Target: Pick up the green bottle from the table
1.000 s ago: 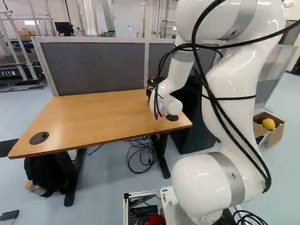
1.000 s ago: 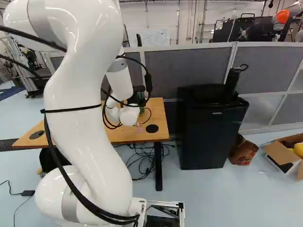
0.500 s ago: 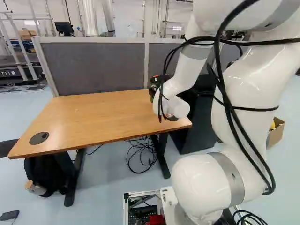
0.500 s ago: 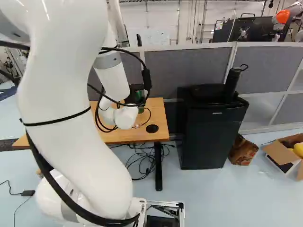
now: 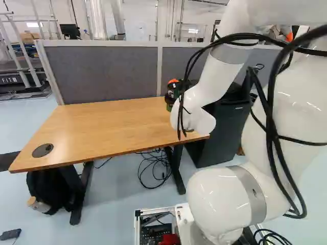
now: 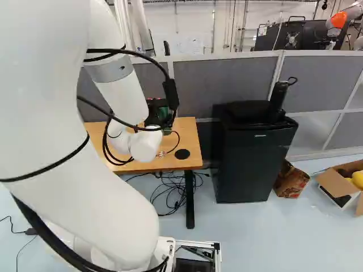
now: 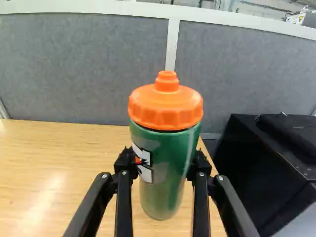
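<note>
In the left base view my gripper (image 5: 175, 93) is partly hidden behind the white wrist, above the far right part of the wooden table (image 5: 102, 127). The wrist view shows the gripper (image 7: 164, 162) shut on the green bottle (image 7: 163, 190), one finger against either side of its body. The bottle stands upright with an orange lid (image 7: 165, 108) above the fingers. Its rounded bottom shows below them against the tabletop; whether it touches the wood I cannot tell. Some of its green body (image 6: 166, 114) also shows in the right base view, beyond the wrist.
Grey partition panels (image 7: 84, 69) run behind the table. A black cabinet (image 6: 255, 158) stands right of it, with a dark bottle-like thing (image 6: 278, 97) on top. Open cardboard box (image 6: 340, 190) at far right; cables (image 5: 155, 168) on the floor. Another robot (image 6: 336, 22) is at the back.
My arm has folded back, its elbow swinging outward and the wrist drawing slightly nearer the base. The held bottle travels with it, and its orange lid now shows in the left base view.
</note>
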Tool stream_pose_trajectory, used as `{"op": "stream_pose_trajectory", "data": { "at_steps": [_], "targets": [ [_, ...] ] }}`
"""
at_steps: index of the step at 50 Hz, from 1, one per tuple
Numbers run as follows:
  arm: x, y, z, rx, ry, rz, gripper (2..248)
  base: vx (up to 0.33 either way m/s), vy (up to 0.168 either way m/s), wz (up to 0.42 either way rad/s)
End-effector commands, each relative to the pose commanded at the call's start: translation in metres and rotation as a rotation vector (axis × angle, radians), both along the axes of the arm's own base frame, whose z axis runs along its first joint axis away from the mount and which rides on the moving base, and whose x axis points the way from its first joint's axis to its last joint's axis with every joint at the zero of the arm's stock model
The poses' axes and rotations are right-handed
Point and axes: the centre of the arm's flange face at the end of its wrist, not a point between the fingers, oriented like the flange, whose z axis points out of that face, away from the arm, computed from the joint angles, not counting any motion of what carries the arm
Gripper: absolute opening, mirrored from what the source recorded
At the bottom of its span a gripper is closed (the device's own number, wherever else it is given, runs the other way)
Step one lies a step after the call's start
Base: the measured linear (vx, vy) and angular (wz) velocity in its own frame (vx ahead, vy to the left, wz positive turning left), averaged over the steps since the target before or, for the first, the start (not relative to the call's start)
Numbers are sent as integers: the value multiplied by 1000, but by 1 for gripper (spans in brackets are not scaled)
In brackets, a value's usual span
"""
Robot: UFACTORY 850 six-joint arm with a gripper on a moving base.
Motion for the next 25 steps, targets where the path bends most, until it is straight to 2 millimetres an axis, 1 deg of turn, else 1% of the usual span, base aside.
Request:
{"op": "stream_pose_trajectory", "data": {
  "at_steps": [5, 9, 25],
  "targets": [
    [-10, -2, 4, 0, -15, -6, 110, 0, 0, 0],
    [-14, -3, 8, 0, -26, -7, 110, 0, 0, 0],
    [-17, -3, 7, 0, -15, -13, 110, 0, 0, 0]
  ]
}}
